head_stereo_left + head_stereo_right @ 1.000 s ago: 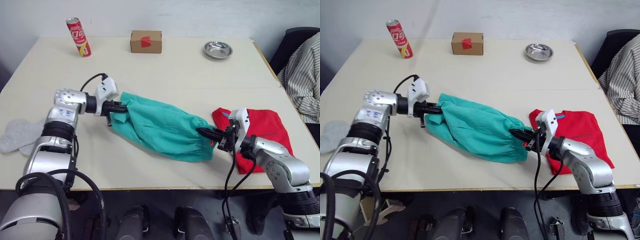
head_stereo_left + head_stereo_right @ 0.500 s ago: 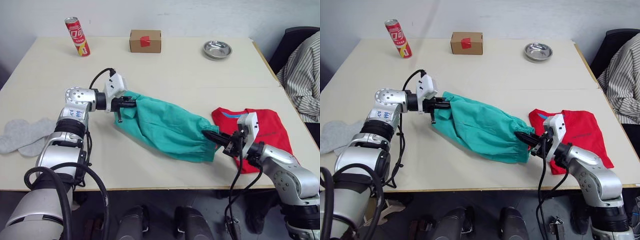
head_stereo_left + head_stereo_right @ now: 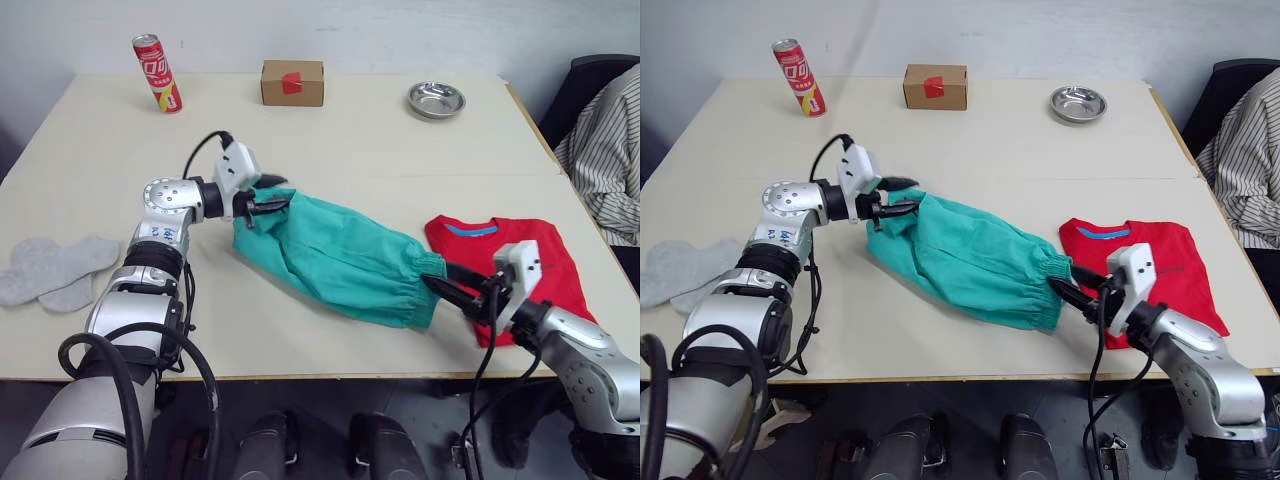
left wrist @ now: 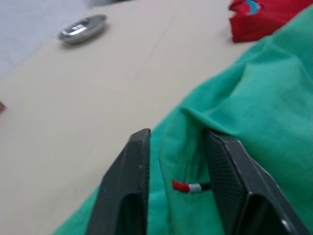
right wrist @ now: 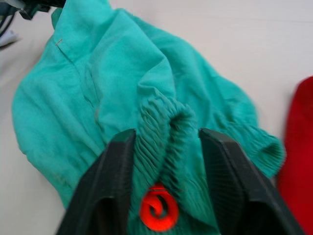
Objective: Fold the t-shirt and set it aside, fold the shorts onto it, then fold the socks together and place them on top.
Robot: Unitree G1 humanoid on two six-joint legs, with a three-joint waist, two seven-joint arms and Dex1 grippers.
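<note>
The teal shorts (image 3: 340, 255) lie stretched across the middle of the table, waistband end toward the right. My left gripper (image 3: 278, 194) is open at their left end, with a fold of teal fabric (image 4: 183, 147) loose between its fingers. My right gripper (image 3: 438, 278) is open at the gathered waistband (image 5: 164, 127), which sits between its spread fingers. The red t-shirt (image 3: 500, 238) lies folded on the table just right of the shorts, partly behind my right wrist. The two grey socks (image 3: 55, 270) lie flat near the table's left edge.
A red can (image 3: 157, 73), a small cardboard box (image 3: 292, 82) and a metal bowl (image 3: 436, 99) stand along the far side of the table (image 3: 380, 150). A person in a striped shirt (image 3: 605, 150) sits at the right edge.
Both grippers have opened and let go of the shorts. Both arms carried the shorts to the right, up to the red t-shirt, and the shorts now rest on the table.
</note>
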